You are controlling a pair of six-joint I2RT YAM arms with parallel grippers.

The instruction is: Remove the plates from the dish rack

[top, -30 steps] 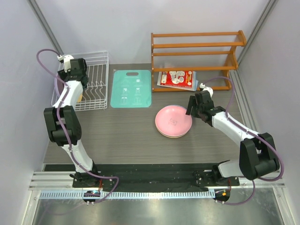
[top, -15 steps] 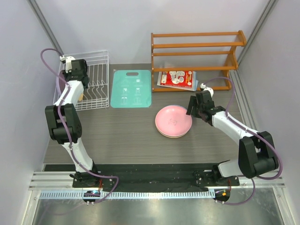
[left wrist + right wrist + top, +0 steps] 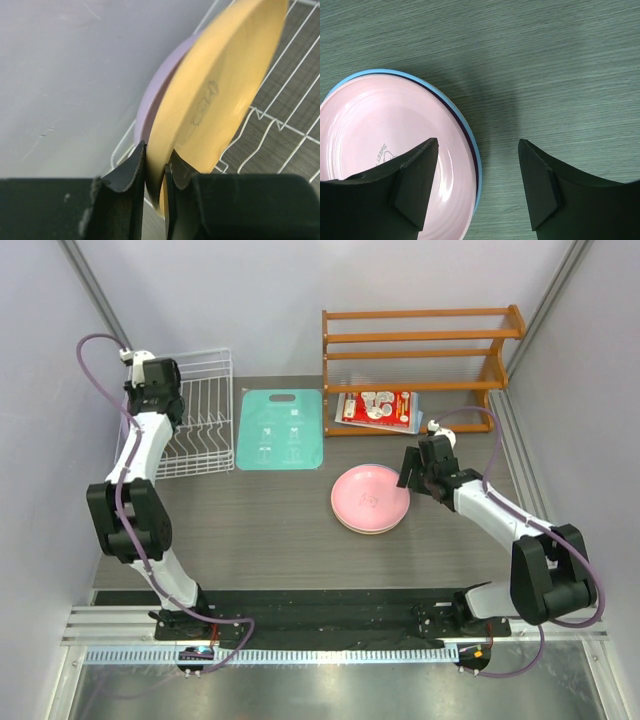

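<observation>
In the left wrist view a yellow plate (image 3: 215,100) stands on edge in the white wire dish rack (image 3: 205,440). A lavender plate (image 3: 160,85) is just behind it, against the wall side. My left gripper (image 3: 156,150) is shut on the yellow plate's rim, one finger on each face. On the table lies a pink plate (image 3: 380,135) stacked on a light blue plate (image 3: 478,165). My right gripper (image 3: 477,145) hovers open over that stack's right edge, holding nothing. From above, the left gripper (image 3: 152,390) is over the rack's left end.
A teal cutting board (image 3: 281,428) lies flat right of the rack. An orange wooden slatted shelf (image 3: 420,350) stands at the back right, with a red and white packet (image 3: 378,406) under it. Walls close in on the left and right.
My left gripper has closed on the yellow plate's rim and shifted slightly toward the back of the rack. The right arm has hardly moved.
</observation>
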